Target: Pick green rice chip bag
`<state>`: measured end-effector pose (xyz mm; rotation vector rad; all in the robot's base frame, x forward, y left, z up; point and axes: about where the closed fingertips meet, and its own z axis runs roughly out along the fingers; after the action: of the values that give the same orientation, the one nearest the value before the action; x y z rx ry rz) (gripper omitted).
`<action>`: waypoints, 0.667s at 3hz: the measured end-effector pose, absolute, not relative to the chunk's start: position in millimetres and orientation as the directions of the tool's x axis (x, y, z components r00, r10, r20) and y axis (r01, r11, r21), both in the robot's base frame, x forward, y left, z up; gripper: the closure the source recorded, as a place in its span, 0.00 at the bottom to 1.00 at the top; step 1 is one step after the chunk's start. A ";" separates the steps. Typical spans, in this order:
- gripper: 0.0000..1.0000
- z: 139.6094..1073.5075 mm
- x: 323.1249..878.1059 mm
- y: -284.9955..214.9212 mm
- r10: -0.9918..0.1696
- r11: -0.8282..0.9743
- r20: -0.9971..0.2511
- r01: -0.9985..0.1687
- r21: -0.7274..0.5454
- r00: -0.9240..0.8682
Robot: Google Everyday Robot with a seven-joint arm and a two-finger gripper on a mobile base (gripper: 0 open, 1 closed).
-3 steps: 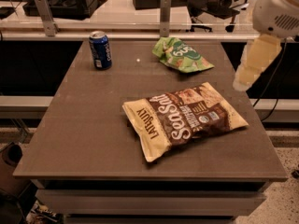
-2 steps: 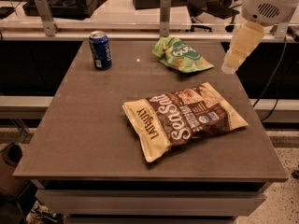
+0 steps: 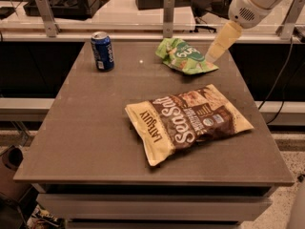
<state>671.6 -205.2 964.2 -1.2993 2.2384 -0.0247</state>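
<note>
Gripper (image 3: 213, 56): hangs over the far right of the table (image 3: 90, 128), slanted, tip pointing down and left. Apart or together, I cannot tell. It shows as one pale yellow shape.

Green bag (image 3: 183, 56): lies crumpled on the far part of the table, right of centre, logo up. The gripper's tip is just beside its right end; I cannot tell if they touch.

Likely reason for the pose: the arm enters from the upper right, so the slant brings the tip to the bag's nearest end without reaching over anything.

Around it: the big bag (image 3: 188, 120) lies flat and diagonal, nearer the camera and apart from the green one. The can (image 3: 102, 50) stands upright at far left, well apart. Neither blocks the approach.

One post (image 3: 168, 15) of the back rail stands close behind the green bag — little room on that side, I judge.
</note>
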 end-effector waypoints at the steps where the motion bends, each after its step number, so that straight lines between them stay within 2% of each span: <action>1: 0.00 933.5 713.3 -194.1 -0.726 0.585 -0.558 -0.786 -0.197 -0.401; 2: 0.00 908.6 749.8 -179.5 -0.658 0.633 -0.621 -0.759 -0.151 -0.425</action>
<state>749.8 -179.5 908.6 -1.1020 2.1978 0.1998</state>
